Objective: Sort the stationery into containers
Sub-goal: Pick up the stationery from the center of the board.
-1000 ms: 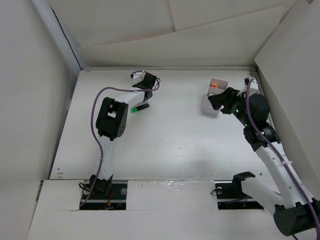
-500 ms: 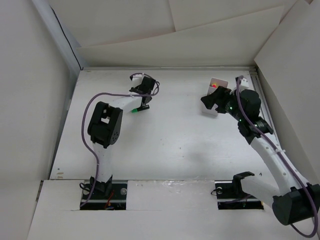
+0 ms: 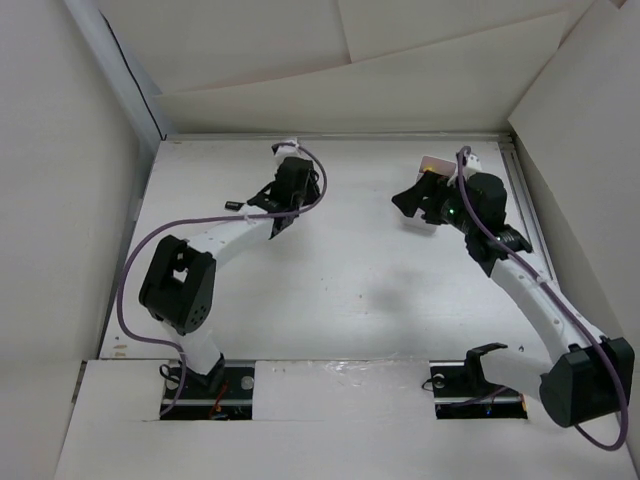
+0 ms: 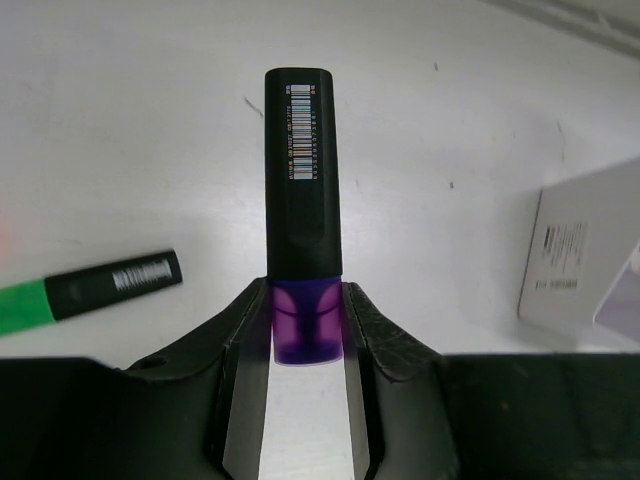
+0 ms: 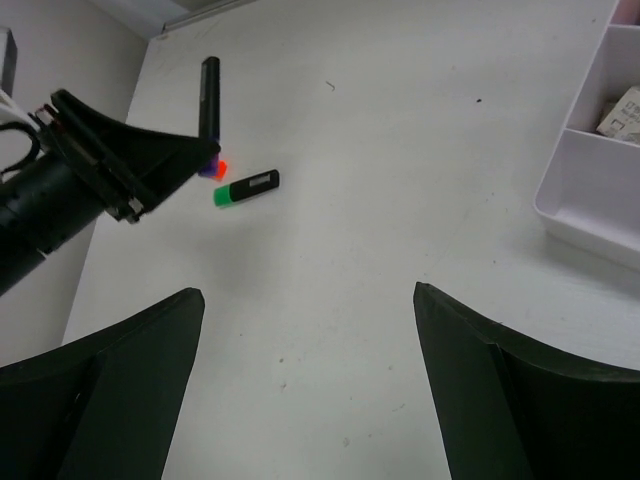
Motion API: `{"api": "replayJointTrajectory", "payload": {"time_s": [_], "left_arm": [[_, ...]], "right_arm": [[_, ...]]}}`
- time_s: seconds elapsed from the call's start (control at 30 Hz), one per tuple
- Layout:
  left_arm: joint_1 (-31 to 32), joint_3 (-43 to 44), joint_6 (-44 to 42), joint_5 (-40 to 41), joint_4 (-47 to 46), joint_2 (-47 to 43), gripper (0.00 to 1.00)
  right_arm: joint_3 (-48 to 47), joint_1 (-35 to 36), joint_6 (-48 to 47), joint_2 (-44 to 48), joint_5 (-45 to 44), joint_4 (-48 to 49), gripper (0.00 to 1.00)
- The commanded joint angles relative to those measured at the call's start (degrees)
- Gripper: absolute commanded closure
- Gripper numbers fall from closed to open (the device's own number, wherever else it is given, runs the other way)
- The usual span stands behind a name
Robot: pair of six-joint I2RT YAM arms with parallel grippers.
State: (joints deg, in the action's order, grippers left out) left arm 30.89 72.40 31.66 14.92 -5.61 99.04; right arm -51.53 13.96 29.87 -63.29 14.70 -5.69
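My left gripper [image 4: 305, 297] is shut on the purple end of a black-bodied marker [image 4: 300, 170], which points straight out from the fingers over the table. In the top view the left gripper [image 3: 264, 206] sits at the back left, with a second marker's black end [image 3: 234, 205] on the table to its left. A third marker, black with a green end [image 4: 95, 292], lies on the table just beside it and also shows in the right wrist view [image 5: 246, 188]. My right gripper [image 5: 310, 340] is open and empty, hanging over bare table. The white compartment box [image 5: 600, 160] is to its right.
In the top view the white box [image 3: 436, 163] stands at the back right, partly hidden by my right gripper [image 3: 410, 200]. A small pale piece [image 5: 624, 108] lies in one compartment. White walls enclose the table on three sides.
My left arm swung up and right over the markers, and its gripper still holds the purple-ended marker. My right gripper moved a little left of the box.
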Motion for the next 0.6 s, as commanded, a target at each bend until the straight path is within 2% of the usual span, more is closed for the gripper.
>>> {"api": "replayJointTrajectory", "payload": {"time_s": [0.0,0.27,0.47,0.57], "left_arm": [[2.7,-6.1,-2.0,-5.1,-6.4,-4.0,0.97],[3.7,-18.3,-1.6,-17.0,-14.7,-9.7,0.95],[8.0,-19.9,-3.7,-16.4,-16.5,-12.2,0.94],[8.5,-21.6,-3.7,-19.2,-19.3,-13.4,0.94]], "right_arm": [[-0.2,0.5,1.6,-2.5,5.4,5.4,0.08],[-0.7,0.5,4.4,-9.1,14.2,10.9,0.02],[-1.2,1.1,7.5,-15.7,17.3,15.3,0.01],[-1.9,2.5,9.1,-19.1,17.9,17.1,0.01]]}}
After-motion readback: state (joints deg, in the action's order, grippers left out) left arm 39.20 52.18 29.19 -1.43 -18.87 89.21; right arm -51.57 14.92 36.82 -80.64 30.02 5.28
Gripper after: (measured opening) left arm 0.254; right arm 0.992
